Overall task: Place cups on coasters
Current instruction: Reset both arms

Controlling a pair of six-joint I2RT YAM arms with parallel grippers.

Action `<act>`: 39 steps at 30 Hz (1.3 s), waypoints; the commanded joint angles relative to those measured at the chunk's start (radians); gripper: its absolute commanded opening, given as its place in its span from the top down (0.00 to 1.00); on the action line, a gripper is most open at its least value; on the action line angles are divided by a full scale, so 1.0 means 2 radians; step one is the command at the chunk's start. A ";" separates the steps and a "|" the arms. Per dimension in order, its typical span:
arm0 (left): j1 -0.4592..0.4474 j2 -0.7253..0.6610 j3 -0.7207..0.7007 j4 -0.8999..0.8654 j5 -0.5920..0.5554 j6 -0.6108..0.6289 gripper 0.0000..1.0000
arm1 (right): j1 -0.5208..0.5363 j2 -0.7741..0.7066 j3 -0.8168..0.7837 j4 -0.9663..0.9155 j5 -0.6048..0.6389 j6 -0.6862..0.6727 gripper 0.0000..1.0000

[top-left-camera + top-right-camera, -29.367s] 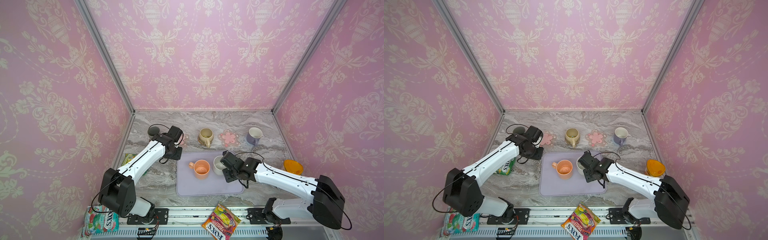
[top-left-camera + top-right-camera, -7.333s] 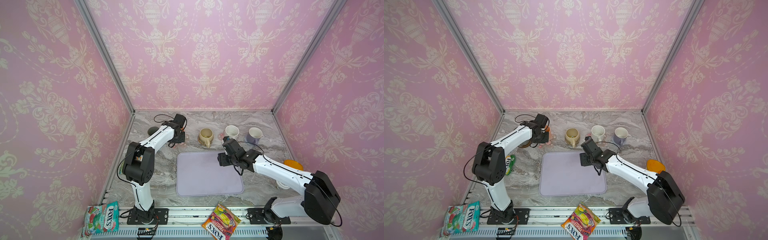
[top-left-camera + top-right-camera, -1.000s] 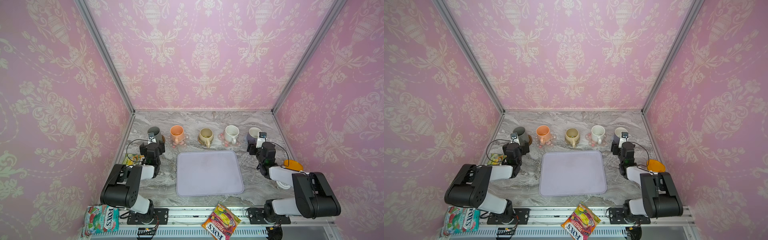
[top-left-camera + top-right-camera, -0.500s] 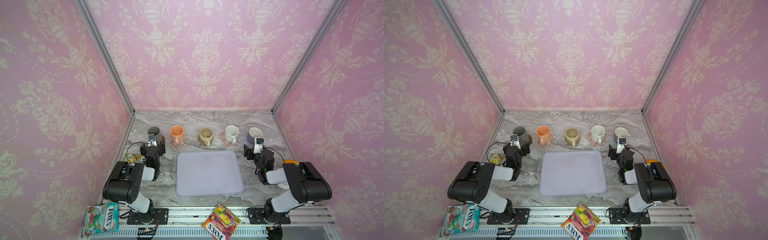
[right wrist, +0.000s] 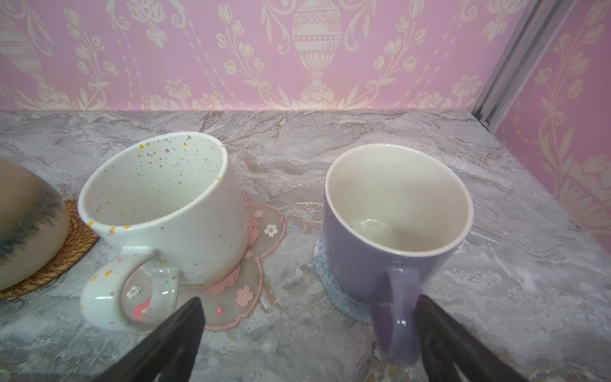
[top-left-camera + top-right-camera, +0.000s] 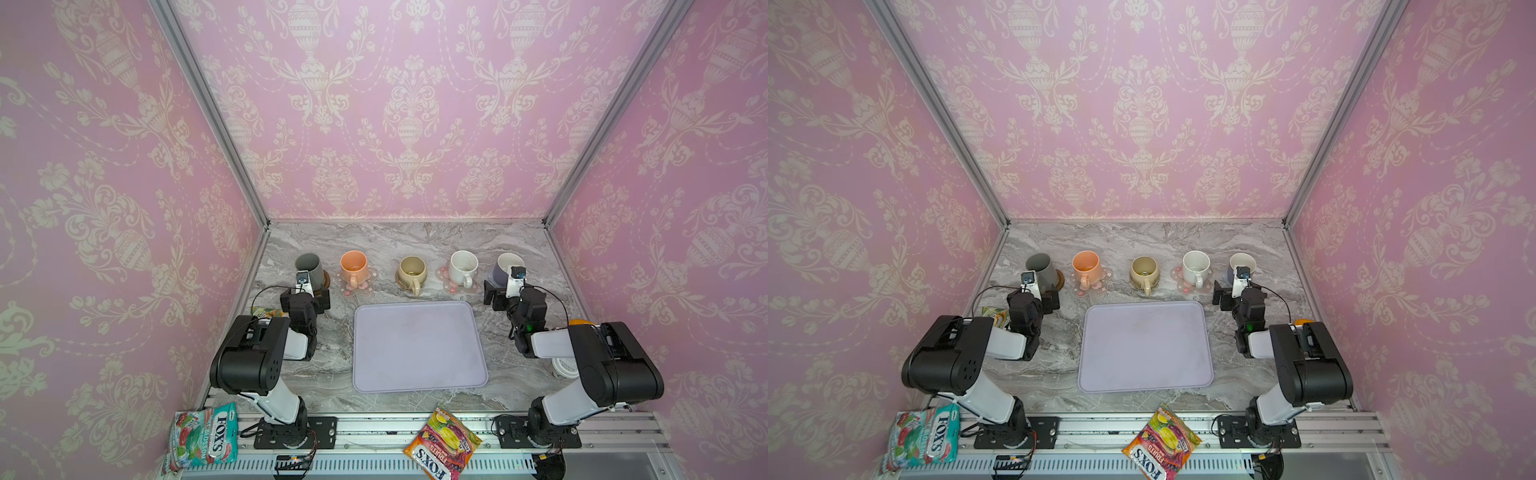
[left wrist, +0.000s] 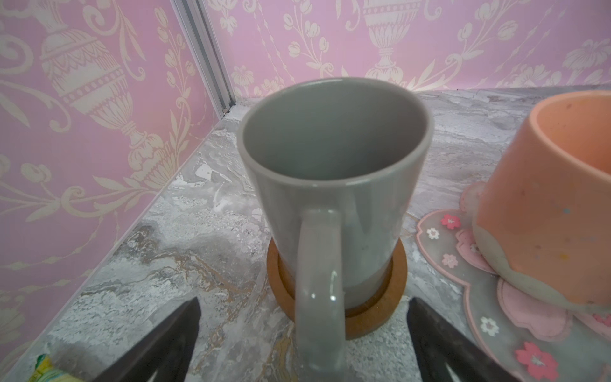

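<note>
Top views both showed all five cups (image 6: pixel 353 266) on coasters (image 6: pixel 368 289), just ahead of wide, empty left tool (image 6: pixel 307 294) and right tool (image 6: pixel 506 292).

A large lavender tray (image 6: pixel 417 345) lies flat mid-frame on the grey marble table (image 6: pixel 407 241), in both top views. A Fox's Blossom bag (image 6: pixel 203 436) sits lower left and a Fox's Fruits bag (image 6: pixel 442 446) lower centre. An orange bowl (image 6: pixel 579 322) shows at the right and a yellow-green packet (image 6: pixel 266 311) at the left.
</note>
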 commanded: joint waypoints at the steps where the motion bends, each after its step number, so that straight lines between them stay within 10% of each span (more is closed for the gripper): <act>1: 0.005 0.003 -0.001 0.016 0.012 -0.004 0.01 | -0.001 -0.005 0.004 -0.024 0.005 0.000 0.00; 39: 0.033 -0.002 0.015 -0.023 0.089 -0.016 0.01 | -0.001 -0.004 0.004 -0.023 0.004 0.000 0.00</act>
